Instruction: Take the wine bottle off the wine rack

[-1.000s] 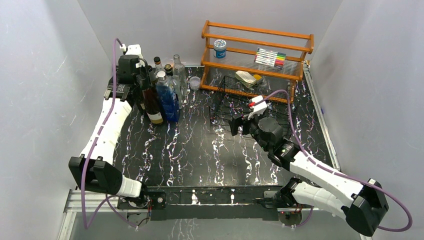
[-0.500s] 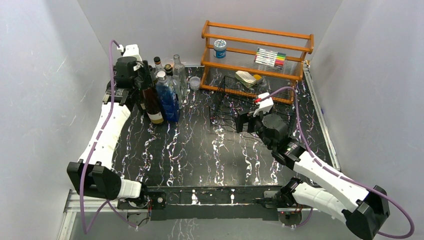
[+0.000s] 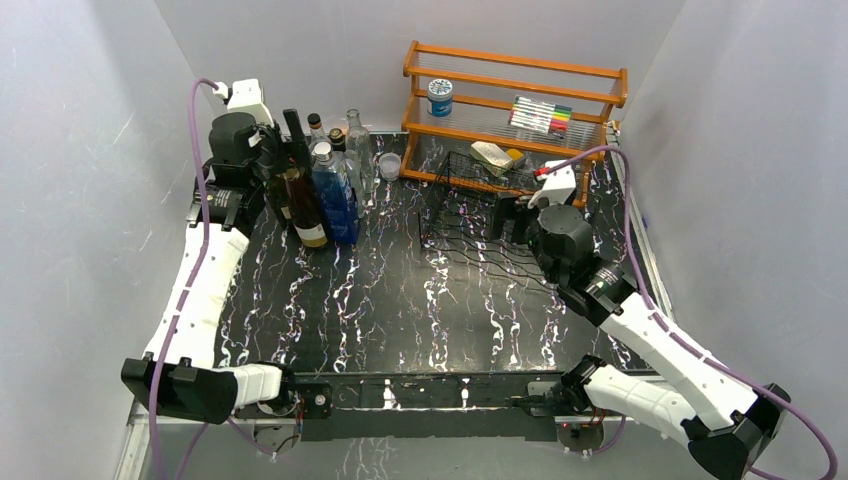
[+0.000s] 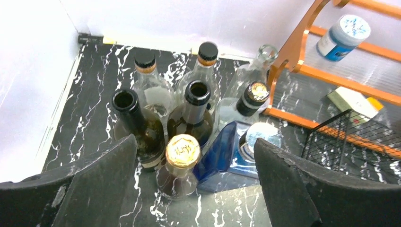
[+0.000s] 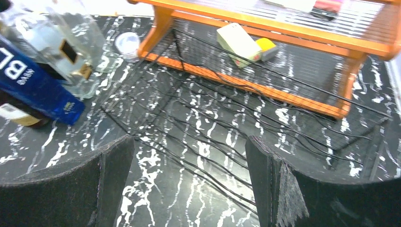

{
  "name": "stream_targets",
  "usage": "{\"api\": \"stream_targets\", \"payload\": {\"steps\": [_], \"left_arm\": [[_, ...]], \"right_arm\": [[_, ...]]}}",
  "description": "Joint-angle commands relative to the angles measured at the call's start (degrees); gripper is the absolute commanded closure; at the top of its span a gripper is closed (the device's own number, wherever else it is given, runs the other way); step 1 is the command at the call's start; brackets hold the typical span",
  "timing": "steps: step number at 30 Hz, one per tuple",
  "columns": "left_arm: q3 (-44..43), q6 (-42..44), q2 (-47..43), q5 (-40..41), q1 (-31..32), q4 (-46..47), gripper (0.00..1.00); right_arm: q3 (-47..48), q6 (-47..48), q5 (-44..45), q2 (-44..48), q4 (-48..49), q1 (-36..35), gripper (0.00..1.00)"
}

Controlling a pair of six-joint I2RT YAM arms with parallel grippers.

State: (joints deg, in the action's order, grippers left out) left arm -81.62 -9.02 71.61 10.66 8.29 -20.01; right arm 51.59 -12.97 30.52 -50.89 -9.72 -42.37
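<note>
The wine rack (image 3: pixel 470 205), low black wire mesh, lies in front of the orange shelf with no bottle on it; it also shows in the right wrist view (image 5: pixel 213 118) and the left wrist view (image 4: pixel 350 137). The dark wine bottle (image 3: pixel 305 205) with a cream label stands upright at the back left among other bottles (image 4: pixel 135 125). My left gripper (image 3: pixel 265 152) hovers open just above and left of that cluster (image 4: pixel 194 147), holding nothing. My right gripper (image 3: pixel 510 215) is open over the rack's right part (image 5: pixel 189 142), with only wire between its fingers.
Round the wine bottle stand a blue bottle (image 3: pixel 335 195), a gold-capped bottle (image 4: pixel 183 150) and several clear and dark ones. The orange wooden shelf (image 3: pixel 515 100) holds a white-lidded jar, markers and a small box. A small clear cup (image 3: pixel 389 165) sits by the rack.
My left gripper opened, let go of the dark bottle's neck and drew back up. The right arm swung right and back over the rack.
</note>
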Motion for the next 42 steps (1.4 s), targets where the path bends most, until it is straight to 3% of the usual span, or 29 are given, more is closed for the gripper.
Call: {"api": "stream_targets", "payload": {"steps": [1, 5, 11, 17, 23, 28, 34, 40, 42], "left_arm": [[-5.34, -1.27, -2.87, -2.63, -0.29, 0.86, 0.04], [-7.55, -3.44, -3.41, -6.61, -0.34, 4.06, 0.02], [-8.39, -5.08, -5.31, -19.74, -0.24, 13.73, 0.02], [-9.06, -2.91, -8.02, -25.39, -0.21, 13.01, 0.02], [-7.08, 2.61, -15.32, -16.27, 2.07, 10.44, 0.02], [-4.70, 4.07, -19.25, -13.14, 2.51, 11.12, 0.02], [-4.07, 5.14, -18.87, -11.03, 6.00, 11.32, 0.02], [-2.47, 4.85, -18.22, -10.05, 6.38, 12.40, 0.02], [-3.91, 4.18, -17.09, -9.25, 6.31, 9.99, 0.02]], "right_arm": [[5.18, 1.37, 4.83, 1.39, -2.38, 2.89, 0.02], [11.41, 0.88, 8.01, -0.06, -6.04, 7.37, 0.02], [18.56, 3.06, 2.89, 0.45, -8.50, 10.62, 0.02], [19.68, 2.97, -0.42, 2.45, -10.43, 10.65, 0.02], [18.94, 5.29, -0.76, 5.36, -7.70, 10.67, 0.02], [24.33, 6.95, -0.77, 3.29, -12.21, 10.72, 0.02], [26.71, 6.82, 5.27, 2.90, -13.08, 10.65, 0.02], [22.20, 8.17, 1.01, 6.02, -7.65, 10.71, 0.02], [24.59, 5.76, 3.51, 5.06, -11.11, 10.67, 0.02]]}}
